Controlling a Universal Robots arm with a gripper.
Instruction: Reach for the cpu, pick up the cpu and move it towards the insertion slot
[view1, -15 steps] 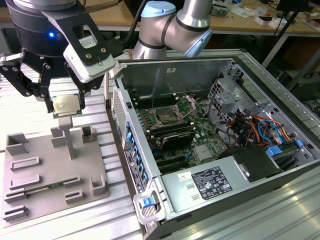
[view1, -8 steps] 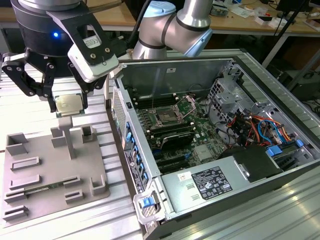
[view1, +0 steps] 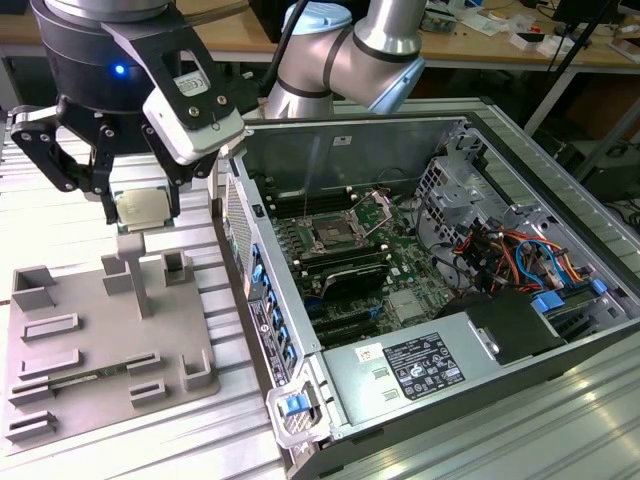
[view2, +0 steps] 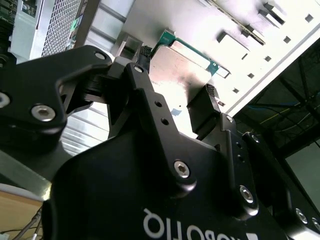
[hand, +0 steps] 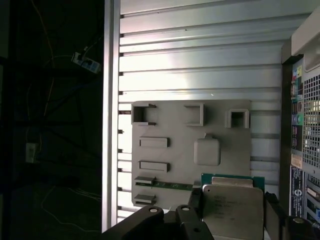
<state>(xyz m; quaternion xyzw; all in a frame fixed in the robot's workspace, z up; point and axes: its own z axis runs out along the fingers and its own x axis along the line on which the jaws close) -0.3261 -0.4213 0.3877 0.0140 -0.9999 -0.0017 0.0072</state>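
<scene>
In the exterior view, my fingers (view1: 172, 203) gripping the cpu (view1: 140, 208) have free air around, tray blocks (view1: 131, 264) at six o'clock, the case wall (view1: 240, 216) at three o'clock.

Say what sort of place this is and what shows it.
Probably a robotics lab or workshop: an opened computer case on a slatted metal table, the gripper holding the cpu above a grey tray, cluttered workbenches behind.

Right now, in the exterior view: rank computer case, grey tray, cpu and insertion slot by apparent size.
1. computer case
2. grey tray
3. cpu and insertion slot: these look alike. The cpu is held up in the end effector, so nearness to the camera may skew it. Not ranked.
</scene>
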